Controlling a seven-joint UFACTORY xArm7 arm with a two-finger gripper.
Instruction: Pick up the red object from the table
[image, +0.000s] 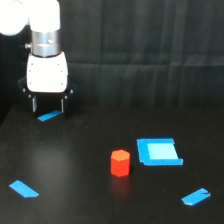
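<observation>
The red object (120, 163), a small red-orange hexagonal block, stands upright on the black table (75, 165) a little right of centre in the exterior view. My gripper (48, 106) hangs from the white arm at the upper left, far from the block, up and to the left of it. Its two dark fingers (34, 104) point down with a gap between them, so it is open and empty. A flat blue piece (49, 117) lies on the table just below and behind the fingertips.
A larger flat blue piece (159, 152) lies right beside the red block on the exterior view's right. Smaller blue pieces lie at the lower left (23, 188) and lower right (195, 197). A dark curtain (150, 30) closes off the back.
</observation>
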